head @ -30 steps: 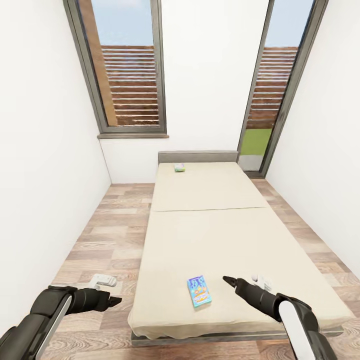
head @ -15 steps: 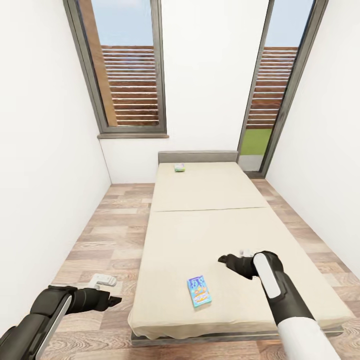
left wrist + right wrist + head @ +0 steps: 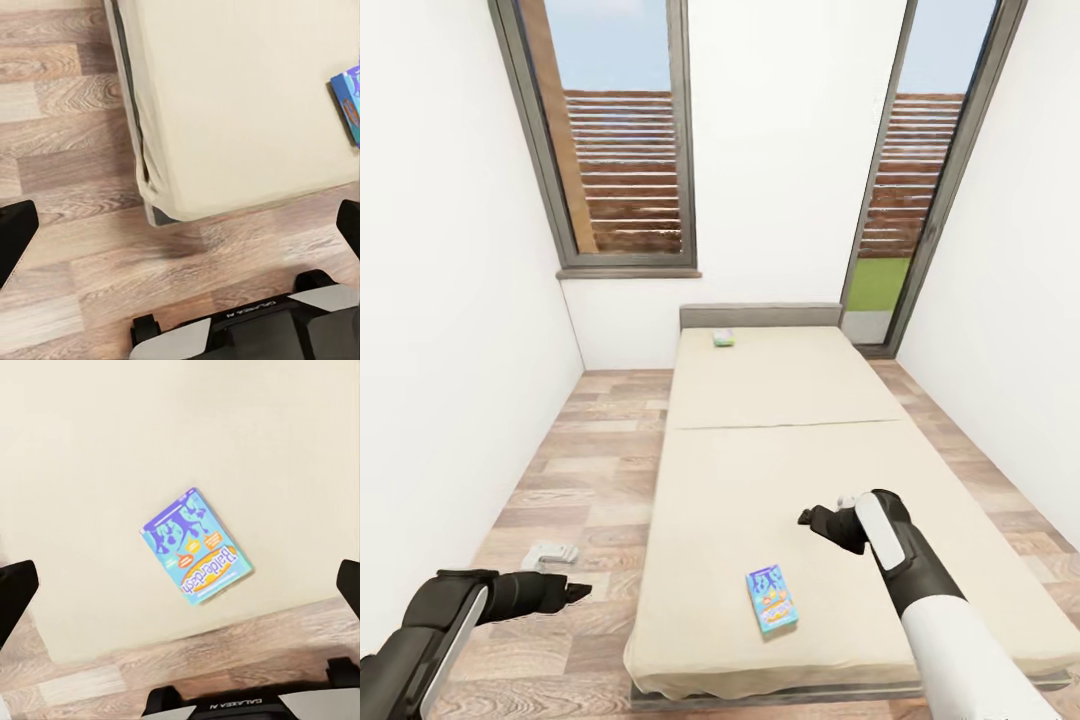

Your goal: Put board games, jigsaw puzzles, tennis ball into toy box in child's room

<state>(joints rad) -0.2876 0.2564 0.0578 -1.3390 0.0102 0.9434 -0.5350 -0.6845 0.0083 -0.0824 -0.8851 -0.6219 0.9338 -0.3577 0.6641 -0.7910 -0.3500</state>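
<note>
Lying flat on the smooth cream bed [image 3: 780, 480], a glossy blue board game [image 3: 772, 599] sits beneath the wide-spread right end effector [image 3: 807, 517].

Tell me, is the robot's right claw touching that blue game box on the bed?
Apart. The right wrist view shows the blue game box lying alone on the bed, clear of both fingers.

Your head view is bright and even, daylight coming through the two tall windows [image 3: 622, 140] at the far wall. The white walls [image 3: 450, 300] wash out nearly flat, and vertical lines lean outward toward the edges from wide-angle distortion. Shadows are faint; you see a soft one under the bed [image 3: 225, 97] edge on the plank floor [image 3: 67, 187]. Both wrist views are sharp, without glare.
</note>
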